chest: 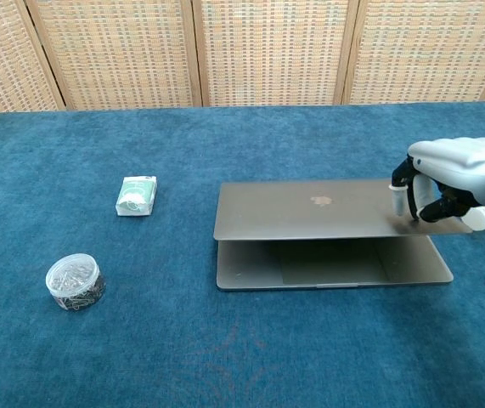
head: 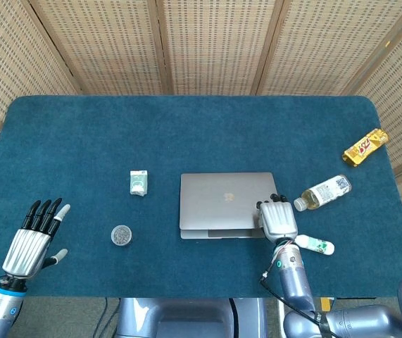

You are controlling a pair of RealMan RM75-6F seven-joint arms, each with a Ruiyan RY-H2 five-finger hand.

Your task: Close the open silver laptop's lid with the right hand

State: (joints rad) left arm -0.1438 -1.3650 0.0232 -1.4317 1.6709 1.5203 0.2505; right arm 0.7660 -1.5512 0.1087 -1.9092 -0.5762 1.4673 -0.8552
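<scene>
Your right robot hand [chest: 446, 174] presses fingertips [chest: 397, 198] on silver laptop's lid [chest: 310, 208] at its right edge; fingers curled over lid rim, nothing clasped beyond that. Lid nearly down, narrow gap above base [chest: 335, 270]. Laptop [head: 225, 204] lies just left of right robot hand, mid-bench [head: 186, 127]. Drink bottle [head: 322, 192] just right of that hand, small white tube [head: 315, 244] beside wrist, snack bar [head: 365, 146] further right. Your left robot hand [head: 32, 239] hovers over bench's left edge, fingers apart, holding nothing. Clip jar [chest: 74, 281] and small green packet [chest: 137, 195] between the hands.
</scene>
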